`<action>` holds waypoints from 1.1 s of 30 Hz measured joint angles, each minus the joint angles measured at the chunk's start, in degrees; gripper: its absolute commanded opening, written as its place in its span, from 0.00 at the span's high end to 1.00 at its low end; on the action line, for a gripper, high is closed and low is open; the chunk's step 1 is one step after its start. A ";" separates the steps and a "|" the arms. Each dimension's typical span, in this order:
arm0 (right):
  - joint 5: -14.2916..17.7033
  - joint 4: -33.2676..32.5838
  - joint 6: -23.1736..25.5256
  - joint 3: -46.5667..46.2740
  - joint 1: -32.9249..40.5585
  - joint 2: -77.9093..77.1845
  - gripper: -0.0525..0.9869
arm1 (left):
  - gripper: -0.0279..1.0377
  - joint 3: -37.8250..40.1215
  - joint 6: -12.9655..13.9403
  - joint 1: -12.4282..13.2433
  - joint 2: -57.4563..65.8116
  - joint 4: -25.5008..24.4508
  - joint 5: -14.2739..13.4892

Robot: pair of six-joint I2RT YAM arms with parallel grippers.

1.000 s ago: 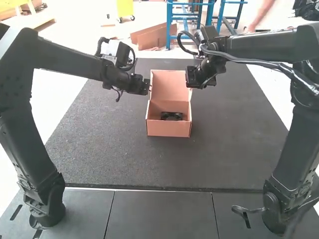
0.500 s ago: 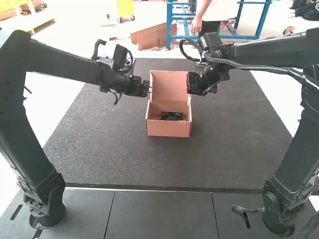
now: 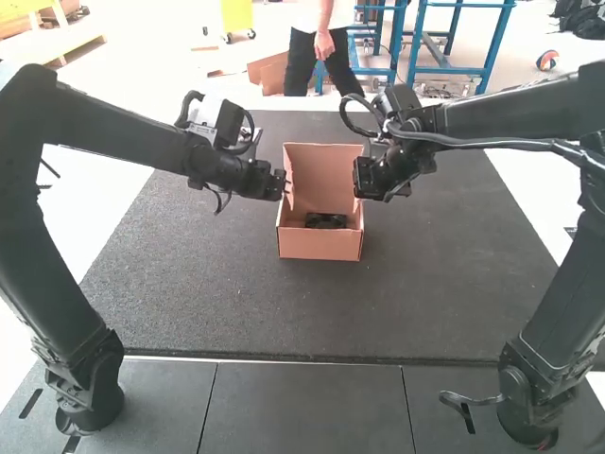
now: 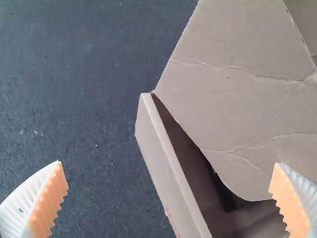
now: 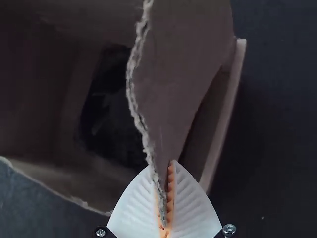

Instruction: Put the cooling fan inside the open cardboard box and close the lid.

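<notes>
The cardboard box [image 3: 319, 243] stands mid-mat with its lid [image 3: 323, 173] raised at the back. The black cooling fan [image 3: 324, 221] lies inside on the floor of the box. My right gripper [image 3: 360, 180] is at the lid's right edge, shut on the lid's side flap [image 5: 178, 74], which runs between its pads [image 5: 163, 198]; the fan [image 5: 111, 129] shows dark below it. My left gripper [image 3: 277, 182] is at the lid's left edge, open [image 4: 168, 203], with the left flap [image 4: 237, 99] and the box wall [image 4: 158, 163] between its spread fingers, neither touched.
The box sits on a dark mat [image 3: 189, 274] with free room on every side. The pale table surface [image 3: 95, 180] lies beyond the mat's left edge.
Both grippers have come forward and down along the lid's sides. The lid has tipped a little toward the box opening with the right gripper holding its flap.
</notes>
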 measured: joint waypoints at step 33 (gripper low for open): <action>0.00 -4.59 -2.99 -2.60 1.14 -0.17 0.06 | 0.07 -2.43 4.76 -0.42 -19.76 -6.80 -5.27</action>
